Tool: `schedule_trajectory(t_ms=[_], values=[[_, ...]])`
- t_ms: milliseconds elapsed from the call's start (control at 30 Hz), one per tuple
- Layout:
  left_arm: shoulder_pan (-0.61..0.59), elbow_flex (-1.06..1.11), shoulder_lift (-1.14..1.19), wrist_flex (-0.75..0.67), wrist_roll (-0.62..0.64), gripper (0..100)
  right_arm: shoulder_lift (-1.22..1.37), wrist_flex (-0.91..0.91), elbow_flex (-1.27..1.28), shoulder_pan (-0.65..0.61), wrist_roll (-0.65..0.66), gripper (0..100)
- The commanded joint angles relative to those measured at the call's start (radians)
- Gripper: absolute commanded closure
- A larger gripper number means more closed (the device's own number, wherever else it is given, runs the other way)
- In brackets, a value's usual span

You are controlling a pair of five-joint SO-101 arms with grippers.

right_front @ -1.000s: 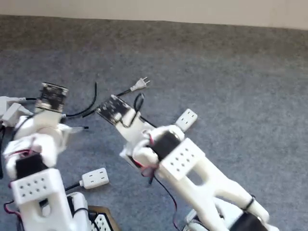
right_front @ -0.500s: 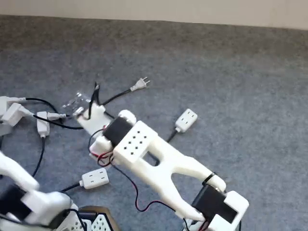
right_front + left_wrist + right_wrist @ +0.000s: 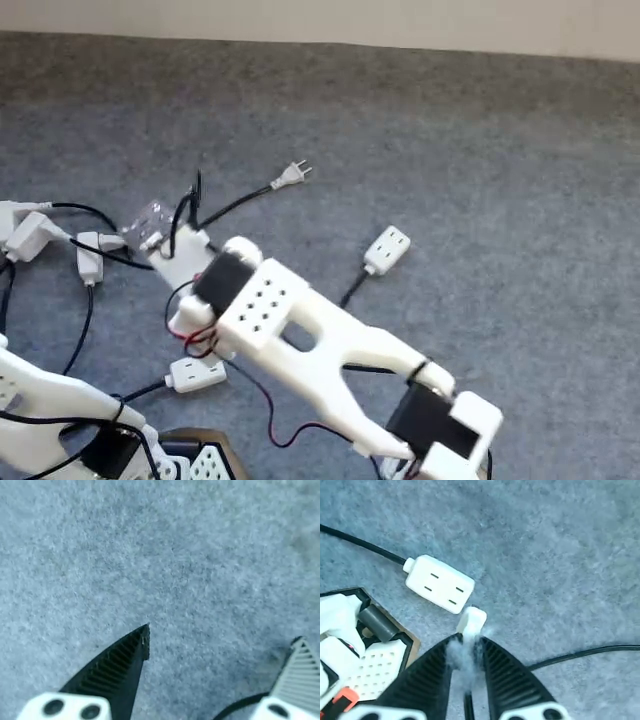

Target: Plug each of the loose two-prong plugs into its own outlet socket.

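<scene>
1. Right end effector (image 3: 468, 641): I log it pinching a white plug (image 3: 472, 619), with a black cord running back between the fingers.
2. White plug: held just beside a corner of the white outlet (image 3: 440, 583), whose slots face up. I cannot tell whether the two touch.
3. White outlet: lying near left on the grey surface (image 3: 480, 150).
4. Left end effector (image 3: 222, 637): fingers spread wide above the grey surface.
5. Second outlet (image 3: 387, 248): mid-surface, right of the right arm.
6. Loose plug (image 3: 291, 176): on its own dark lead, far of centre, well apart from both outlets.
</scene>
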Motion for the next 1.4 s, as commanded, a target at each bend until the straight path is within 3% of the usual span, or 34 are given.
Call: schedule_trajectory(t_ms=[0, 833, 1367], values=[[-0.022, -0.047, -0.012, -0.014, -0.002, 59, 0.041, -0.041, -0.048, -0.061, -0.051, 99.4], [-0.067, -0.053, -0.013, -0.02, -0.005, 59, 0.061, -0.162, 0.058, -0.051, -0.081, 99.4], [-0.071, -0.053, -0.013, -0.02, -0.005, 59, 0.059, -0.084, 0.041, -0.03, -0.078, 99.4]])
